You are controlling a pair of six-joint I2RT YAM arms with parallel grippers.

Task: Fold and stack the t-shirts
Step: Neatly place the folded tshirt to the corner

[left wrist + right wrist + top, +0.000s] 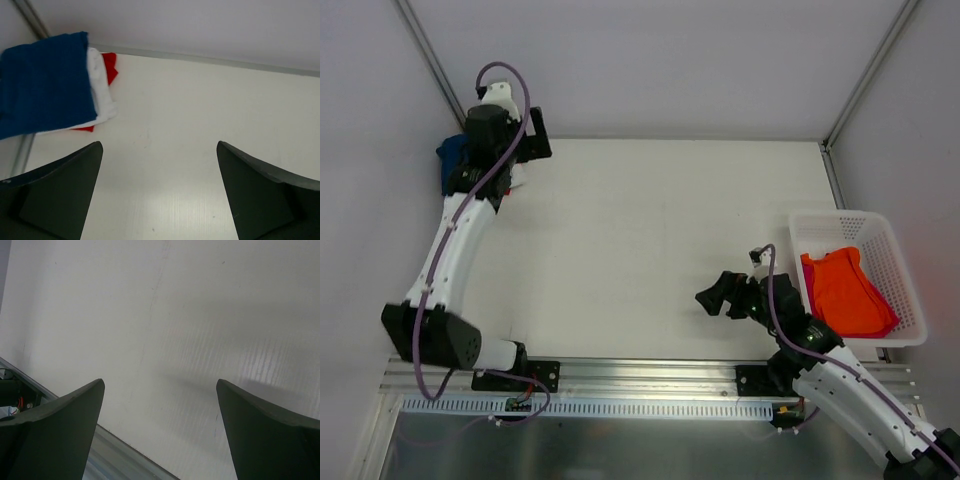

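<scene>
Nearest the bases, at the lower right of the overhead view, the right tool (pixel 712 298) is hovering low over the bare worktop (pixel 650 230). Its fingers are standing spread and gripping nothing, as its own wrist view confirms. Just to its right, the orange t-shirt (pixel 845 290) is lying crumpled inside the white lattice basket (pixel 820 218), filling the lower half of it. This shirt is looking like the next one to fold. Being thin, light cloth, it is likely going to sag and drape from wherever it is pinched, and it may be snagging on the lattice wall as it comes out. A pinch on a raised ridge near the top of the heap is probably going to be the safest hold. Once the shirt is flat, the shoulders or hem corners should be serving for the fold. Farther off, at the upper left of the overhead view, the left tool (pixel 160 145) is hanging over the worktop with its fingers also spread and empty. In the upper left of its wrist view a folded stack is sitting at the worktop's corner: the navy t-shirt (pixel 45 82) on top, the white t-shirt (pixel 100 85) under it, and the red t-shirt (pixel 111 67) peeking out at the bottom. The stack is lying well apart from the fingers and looking soft enough to slide if nudged.
</scene>
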